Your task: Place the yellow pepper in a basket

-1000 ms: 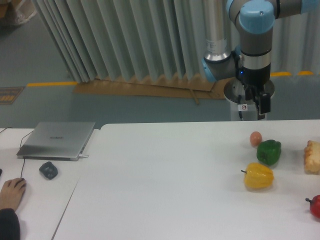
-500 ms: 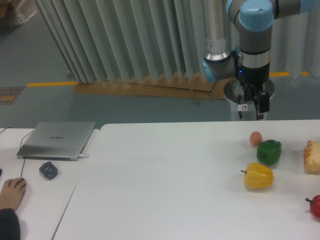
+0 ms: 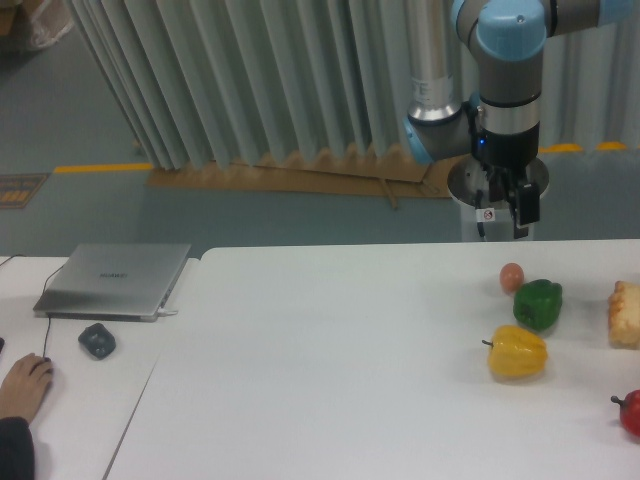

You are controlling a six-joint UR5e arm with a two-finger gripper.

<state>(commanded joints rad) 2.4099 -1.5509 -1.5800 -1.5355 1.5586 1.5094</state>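
Lying on the white table (image 3: 330, 350) toward its right side, the yellow pepper (image 3: 517, 352) sits on its side, untouched. Stem pointing left, long axis running left to right across the tabletop, lobed body bulging to the right. Just beyond it on the far side, the green pepper (image 3: 537, 303), close but apparently not touching; past that, a small orange-pink egg-like ball (image 3: 512, 277). At the right edge, a pale bread-like block (image 3: 625, 314) and, nearer, a red pepper (image 3: 631, 413) cut off by the frame. No basket anywhere in view.

Hanging above the far edge of the table, the gripper (image 3: 503, 212), well apart from the yellow pepper and higher than everything on the table. Compared with a second ago, barely shifted: wrist and fingers in nearly the same place, at most a slight drift upward and left. Nothing on the table moved either. Judged from that, approach not really begun; reach, descent and grasp all yet to do. Fingers too small and dark against the background to say whether spread or pressed together; clearly pinching nothing.

Far off on the left, a closed laptop (image 3: 113, 280), a dark mouse (image 3: 97, 340) and a person's hand (image 3: 24, 386) resting at the near left corner, none of it close to the work.
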